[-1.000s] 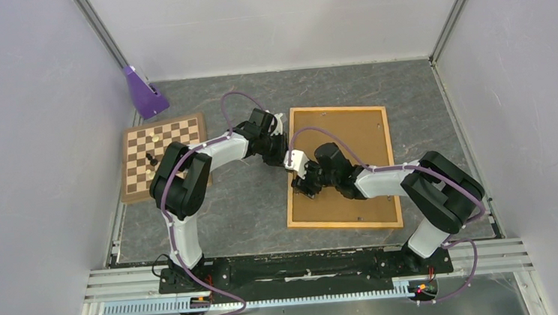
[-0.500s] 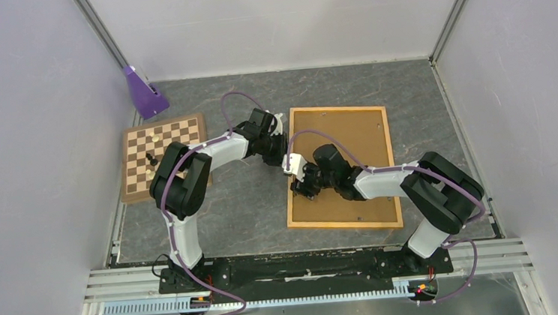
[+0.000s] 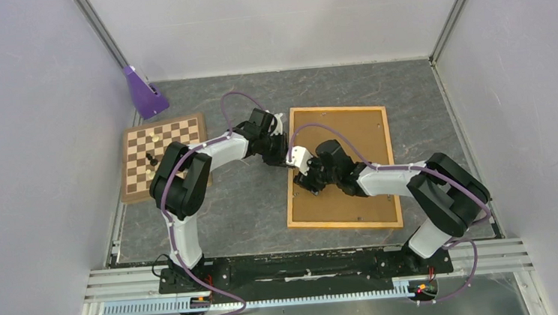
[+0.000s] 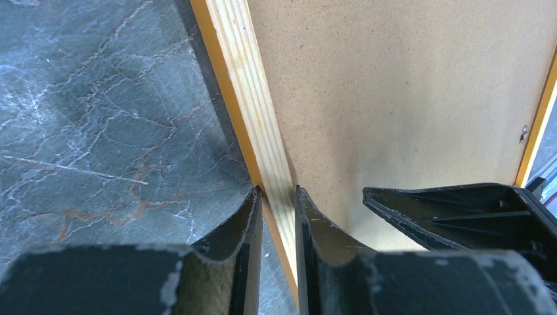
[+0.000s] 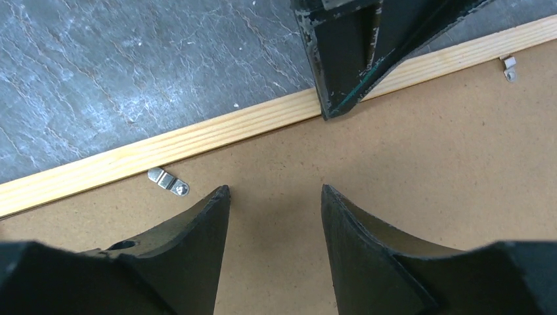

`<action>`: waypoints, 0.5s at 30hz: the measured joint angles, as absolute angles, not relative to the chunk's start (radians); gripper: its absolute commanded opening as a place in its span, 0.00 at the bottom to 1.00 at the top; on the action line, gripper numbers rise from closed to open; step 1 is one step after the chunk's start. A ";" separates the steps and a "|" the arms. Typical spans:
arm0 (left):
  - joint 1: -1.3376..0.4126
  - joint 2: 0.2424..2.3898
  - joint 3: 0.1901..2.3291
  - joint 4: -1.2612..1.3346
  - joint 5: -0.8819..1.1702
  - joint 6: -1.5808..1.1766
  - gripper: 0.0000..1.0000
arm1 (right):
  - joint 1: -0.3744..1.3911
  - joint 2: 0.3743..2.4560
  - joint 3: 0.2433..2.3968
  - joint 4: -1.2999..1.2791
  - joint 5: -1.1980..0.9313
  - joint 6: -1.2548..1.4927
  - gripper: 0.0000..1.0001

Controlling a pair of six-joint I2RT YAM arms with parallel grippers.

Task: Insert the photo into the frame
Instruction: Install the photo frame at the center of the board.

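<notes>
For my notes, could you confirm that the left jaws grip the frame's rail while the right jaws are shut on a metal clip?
Not quite: the right jaws stand open over the frame, holding nothing, clear of the clip; the right wrist view shows it.

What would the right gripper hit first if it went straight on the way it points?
Most likely the brown back of the frame: the open right gripper tilts down at it, with bare board between its fingertips. The wooden rail and the left gripper lie farther on.
</notes>
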State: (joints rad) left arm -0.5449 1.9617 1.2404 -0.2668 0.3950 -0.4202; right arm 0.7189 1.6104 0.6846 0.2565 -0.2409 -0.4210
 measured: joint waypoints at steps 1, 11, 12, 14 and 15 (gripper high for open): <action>-0.545 1.962 1.240 -0.267 0.395 -0.420 0.02 | 0.715 1.604 0.685 0.245 -0.239 -0.420 0.56; -0.545 1.962 1.240 -0.267 0.395 -0.420 0.02 | 0.721 1.576 0.685 0.176 -0.303 -0.420 0.56; -0.545 1.962 1.240 -0.267 0.395 -0.420 0.02 | 0.723 1.576 0.685 0.171 -0.312 -0.420 0.56; -0.545 1.962 1.240 -0.267 0.395 -0.420 0.02 | 0.730 1.576 0.685 0.165 -0.324 -0.419 0.56; -0.545 1.962 1.240 -0.267 0.395 -0.420 0.02 | 0.732 1.576 0.685 0.163 -0.329 -0.419 0.56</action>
State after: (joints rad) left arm -0.5449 1.9617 1.2404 -0.2668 0.3954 -0.4202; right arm 0.7322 1.5761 0.6846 0.1627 -0.3290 -0.4194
